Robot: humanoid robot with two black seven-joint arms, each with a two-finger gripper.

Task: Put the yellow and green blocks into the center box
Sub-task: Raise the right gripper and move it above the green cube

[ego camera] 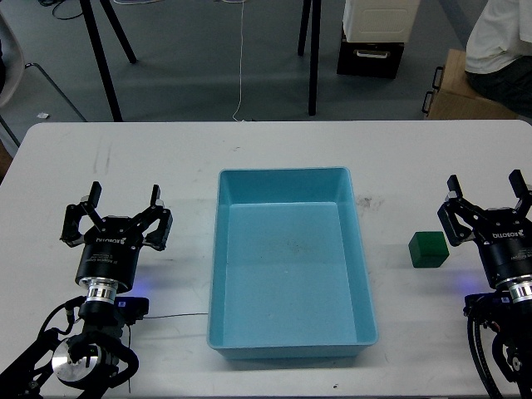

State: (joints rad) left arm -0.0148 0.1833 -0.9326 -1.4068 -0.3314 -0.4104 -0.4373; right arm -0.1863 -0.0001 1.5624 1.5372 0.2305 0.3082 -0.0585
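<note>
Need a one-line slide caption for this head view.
Both grippers, left and right, open beside the empty blue tray; green block on the table, right.

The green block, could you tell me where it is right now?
In the head view, the green block sits on the white table, right of the blue tray, just left of the right end effector.

A light-blue tray (291, 341) sits on a white table (166, 158) with faint grey smudges, a dark green cube (429, 249) lies beside it, and both black grippers, left (123, 198) and right (485, 188), carry white lettering and silver wrist rings.
</note>
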